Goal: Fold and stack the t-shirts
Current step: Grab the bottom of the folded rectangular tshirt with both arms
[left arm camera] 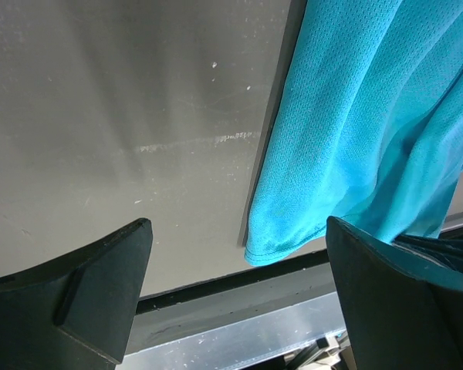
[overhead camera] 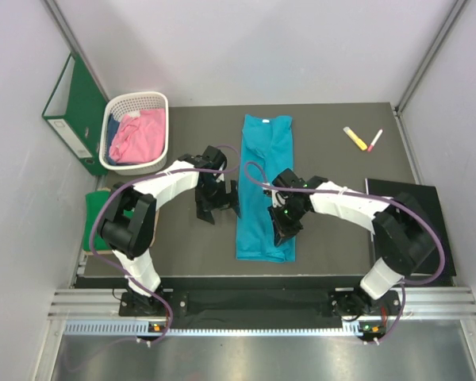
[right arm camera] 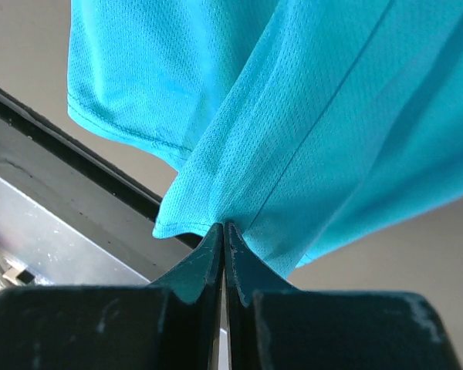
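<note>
The teal-blue t-shirt (overhead camera: 266, 171) lies as a long narrow strip down the middle of the table. My right gripper (overhead camera: 283, 232) is shut on its near hem and lifts that corner; in the right wrist view the gripper (right arm camera: 225, 229) pinches the cloth (right arm camera: 332, 100). My left gripper (overhead camera: 220, 211) is open and empty just left of the shirt. In the left wrist view the gripper (left arm camera: 238, 231) faces the shirt's near left corner (left arm camera: 355, 116). The pink t-shirt (overhead camera: 135, 136) lies in the basket. The green t-shirt (overhead camera: 97, 216) lies at the table's left edge.
A white lattice basket (overhead camera: 156, 99) stands at the back left, with a green ring binder (overhead camera: 73, 111) beside it. A yellow marker (overhead camera: 355, 138) and a pink marker (overhead camera: 374, 140) lie at the back right. A black board (overhead camera: 416, 218) lies at the right. The table's front edge (left arm camera: 216, 289) is close.
</note>
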